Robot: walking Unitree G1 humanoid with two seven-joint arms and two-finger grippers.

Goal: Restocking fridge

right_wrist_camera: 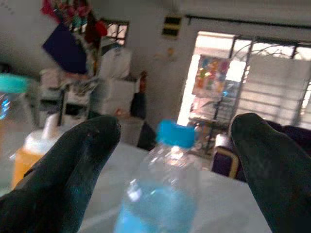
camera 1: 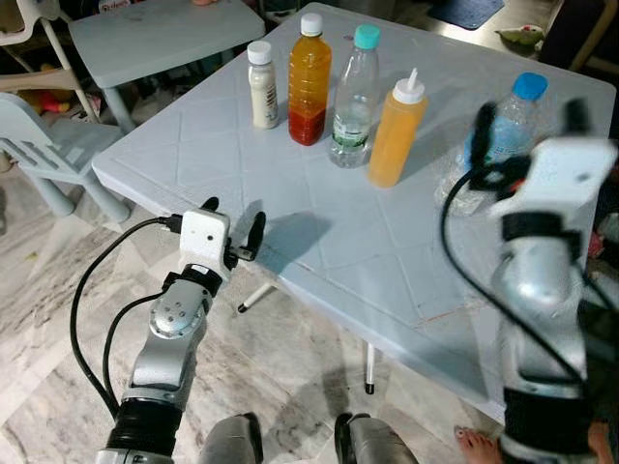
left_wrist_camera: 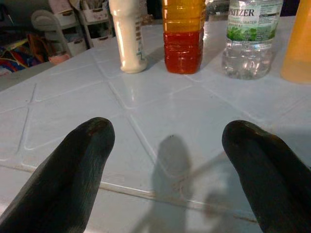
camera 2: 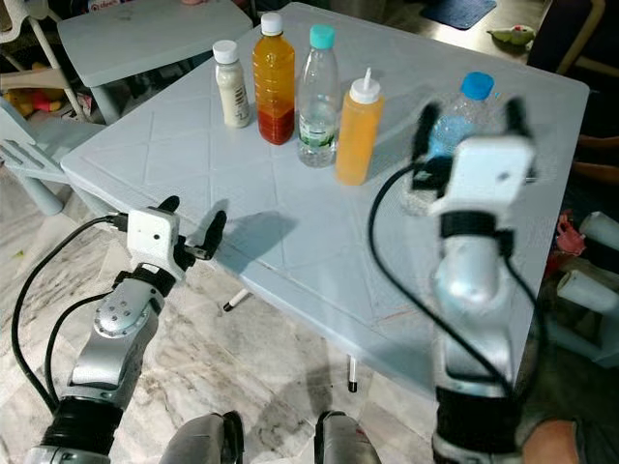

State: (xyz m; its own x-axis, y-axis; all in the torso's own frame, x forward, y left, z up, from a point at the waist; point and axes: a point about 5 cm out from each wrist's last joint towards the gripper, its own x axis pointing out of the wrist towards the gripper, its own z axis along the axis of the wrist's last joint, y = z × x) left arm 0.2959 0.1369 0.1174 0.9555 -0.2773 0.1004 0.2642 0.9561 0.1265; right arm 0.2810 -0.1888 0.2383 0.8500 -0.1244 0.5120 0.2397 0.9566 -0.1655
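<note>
Five bottles stand on the pale blue table [camera 1: 319, 242]: a small white one [camera 1: 262, 85], an orange-red juice bottle [camera 1: 309, 79], a clear teal-capped water bottle [camera 1: 355, 97], an orange squeeze bottle [camera 1: 396, 129] and, apart to the right, a blue-capped water bottle [camera 1: 503, 135]. My right gripper [camera 1: 529, 118] is open, raised and blurred, just on the near side of the blue-capped bottle [right_wrist_camera: 163, 194], which stands ahead between its fingers [right_wrist_camera: 73, 160]. My left gripper [camera 1: 234, 224] is open and empty over the table's near left edge, pointing toward the bottles [left_wrist_camera: 183, 36].
A smaller pale table [camera 1: 164, 34] and a pale chair [camera 1: 48, 145] stand at the back left on the marble floor. A person's bare foot [camera 1: 474, 445] shows at the lower right, beside my right arm.
</note>
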